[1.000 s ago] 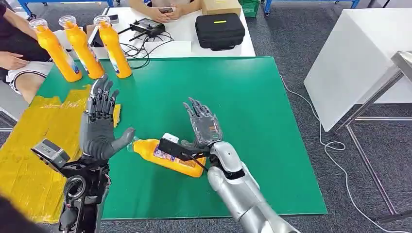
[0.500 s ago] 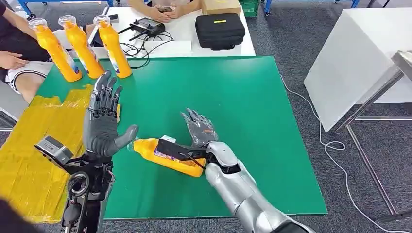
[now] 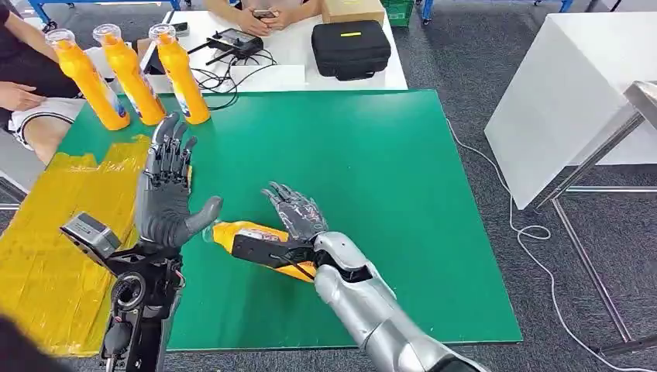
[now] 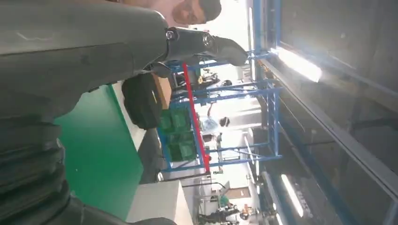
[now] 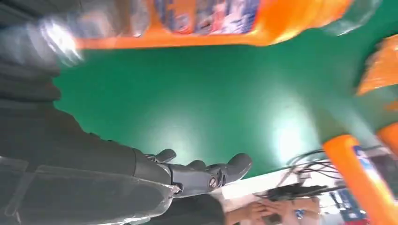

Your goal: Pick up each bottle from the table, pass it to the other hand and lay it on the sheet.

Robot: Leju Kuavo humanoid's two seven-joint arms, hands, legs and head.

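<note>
An orange bottle (image 3: 249, 239) lies on its side on the green table (image 3: 403, 201), cap toward my left hand. My left hand (image 3: 165, 194) stands upright and open, its thumb close to the cap and nothing in it. My right hand (image 3: 295, 212) hovers open just behind the bottle's base, fingers spread; the dark wrist unit overlaps the bottle. In the right wrist view the bottle (image 5: 211, 21) passes apart from the fingers (image 5: 206, 174). Three more orange bottles (image 3: 130, 74) stand upright at the far left corner. The yellow sheet (image 3: 54, 232) covers the table's left side.
Behind the green table a white table (image 3: 306, 74) carries a black case (image 3: 351, 48), a controller (image 3: 235, 40) and cables. One person sits at the far edge (image 3: 259, 12), another at the left (image 3: 19, 93). A white bench (image 3: 573, 101) stands to the right.
My right hand has swung left and nearer to me, coming over the lying bottle's base. The left hand has crept slightly forward. The bottle has stayed put.
</note>
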